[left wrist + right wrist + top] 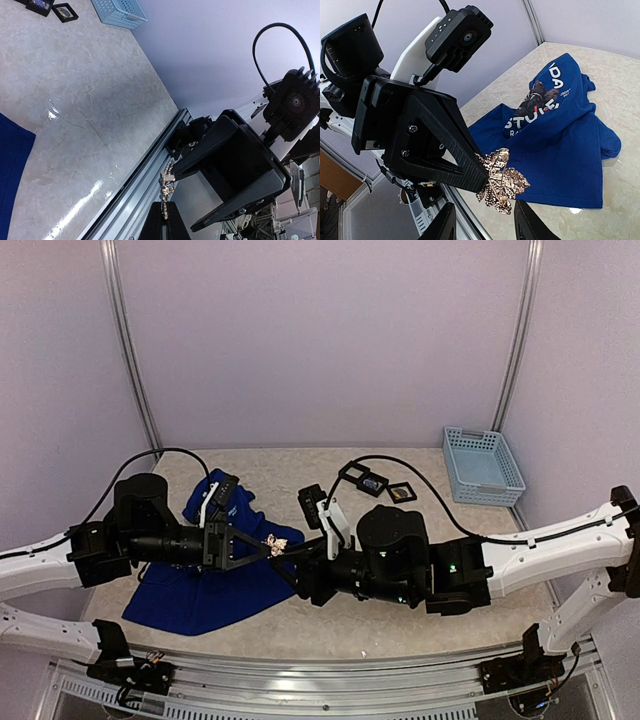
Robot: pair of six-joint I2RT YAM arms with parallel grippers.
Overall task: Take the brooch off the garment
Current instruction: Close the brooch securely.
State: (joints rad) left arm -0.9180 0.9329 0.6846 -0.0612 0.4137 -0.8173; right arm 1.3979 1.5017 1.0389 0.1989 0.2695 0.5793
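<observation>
Position: the brooch [501, 179] is held in the air between the two arms, above the near edge of the garment [565, 160]. The garment lies crumpled on the table [330, 630], left of centre. In the left wrist view the brooch shows edge-on with no blue cloth about it, so it is judged free of the fabric. No pin or clasp can be made out.

Left gripper [481, 176]: jaws closed on one edge of the brooch. Right gripper [485, 205]: jaws apart, its fingers reaching to either side of the brooch from the opposite direction. Contact cannot be confirmed.

Handling assessment: the brooch is a small gold, sequined, leaf-shaped piece, likely light, thin and somewhat flexible. Its glittering surface may shed or snag, and its edges give little to grip. A second hold is best taken flat across the broad face at the free end — not on a tip, where it could bend or twist out.

The garment is soft and limp and would drag with anything caught in it.

The black frames [365, 481] and the basket [483, 466] stand well apart at the far side.
</observation>
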